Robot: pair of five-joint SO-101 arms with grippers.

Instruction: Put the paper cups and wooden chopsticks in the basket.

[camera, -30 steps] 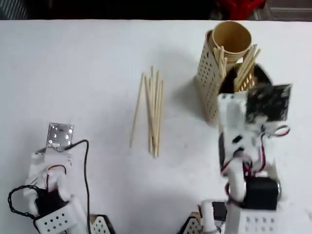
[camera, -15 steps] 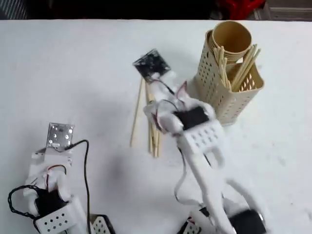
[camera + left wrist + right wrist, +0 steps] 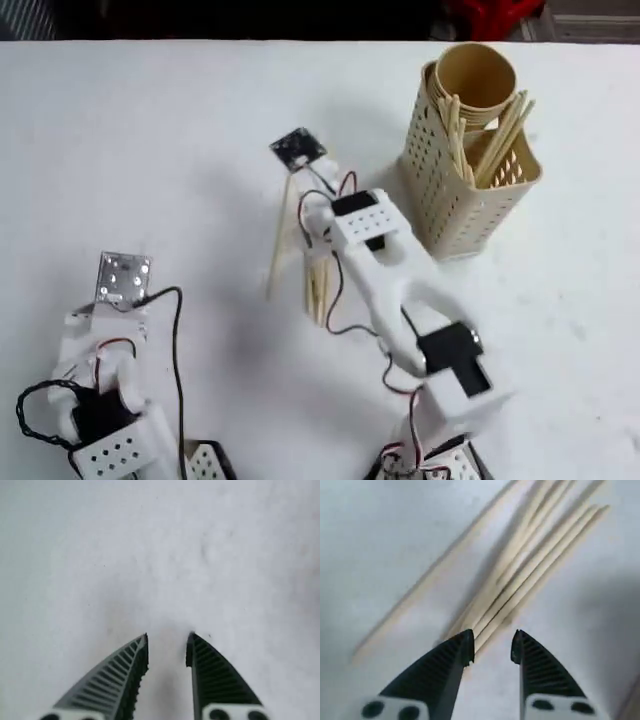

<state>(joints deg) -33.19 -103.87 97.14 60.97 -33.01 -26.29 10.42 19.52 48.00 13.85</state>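
Several loose wooden chopsticks (image 3: 319, 275) lie in a bundle at the table's middle, with one (image 3: 279, 232) set slightly apart. My right gripper (image 3: 491, 635) hangs just above the bundle (image 3: 530, 575), jaws a little apart and nothing between them. In the high view the right arm (image 3: 365, 235) covers part of the pile. The perforated cream basket (image 3: 437, 190) stands at the back right, holding stacked paper cups (image 3: 476, 75) and several chopsticks (image 3: 507, 132). At the front left my left gripper (image 3: 167, 637) is slightly open over bare table.
The left arm (image 3: 100, 385) is folded at the front left corner with a black cable (image 3: 177, 340) looping beside it. White table (image 3: 150, 130) stretches free to the left of the chopsticks and behind them.
The right arm has swung left from above the basket to above the loose chopsticks and dropped lower. The left arm has not moved.
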